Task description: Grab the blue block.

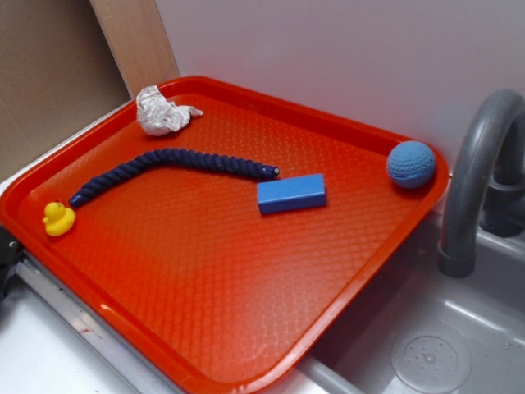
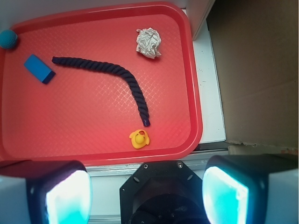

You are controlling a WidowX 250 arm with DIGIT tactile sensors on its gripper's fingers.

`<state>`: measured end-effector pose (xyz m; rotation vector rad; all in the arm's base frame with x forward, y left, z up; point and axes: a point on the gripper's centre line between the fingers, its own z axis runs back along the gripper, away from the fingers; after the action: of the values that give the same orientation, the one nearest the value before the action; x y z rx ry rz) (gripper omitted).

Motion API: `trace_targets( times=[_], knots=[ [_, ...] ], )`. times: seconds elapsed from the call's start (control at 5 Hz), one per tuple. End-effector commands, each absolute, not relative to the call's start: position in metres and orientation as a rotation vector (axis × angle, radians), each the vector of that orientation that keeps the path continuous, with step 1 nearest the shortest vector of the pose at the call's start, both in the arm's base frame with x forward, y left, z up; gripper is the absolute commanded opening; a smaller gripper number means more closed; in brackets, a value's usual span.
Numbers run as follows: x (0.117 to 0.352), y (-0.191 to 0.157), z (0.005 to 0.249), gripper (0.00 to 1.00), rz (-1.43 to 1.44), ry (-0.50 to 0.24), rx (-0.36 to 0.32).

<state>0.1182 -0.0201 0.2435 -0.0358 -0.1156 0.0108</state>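
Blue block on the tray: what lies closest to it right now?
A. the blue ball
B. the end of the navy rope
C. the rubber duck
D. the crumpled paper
B. In the exterior view one end of the navy rope lies just beside the blue block, while the blue ball, the crumpled paper and the rubber duck all sit farther off on the red tray.
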Motion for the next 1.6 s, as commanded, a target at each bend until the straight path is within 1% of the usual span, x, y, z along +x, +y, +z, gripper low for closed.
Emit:
trace_targets(
  times=[0.0,0.2,0.4,0.6,0.8,1.0,1.2,1.4],
  knots=[
    [0.118,-0.020,0.243,1.00,0.011,-0.116,-0.036],
    [0.133,-0.028,0.243,1.00,-0.042,-0.105,-0.017],
    [0.156,-0.050,0.242,1.00,-0.143,-0.098,0.005],
    [0.182,-0.094,0.237,1.00,-0.363,-0.143,0.007],
    [0.199,-0.136,0.225,1.00,-0.567,-0.122,0.084],
    [0.221,-0.172,0.204,1.00,-0.710,-0.089,0.104],
    [0.233,-0.192,0.184,1.00,-0.771,-0.047,0.114],
    [0.242,-0.205,0.154,1.00,-0.809,0.029,0.124]
  ],
)
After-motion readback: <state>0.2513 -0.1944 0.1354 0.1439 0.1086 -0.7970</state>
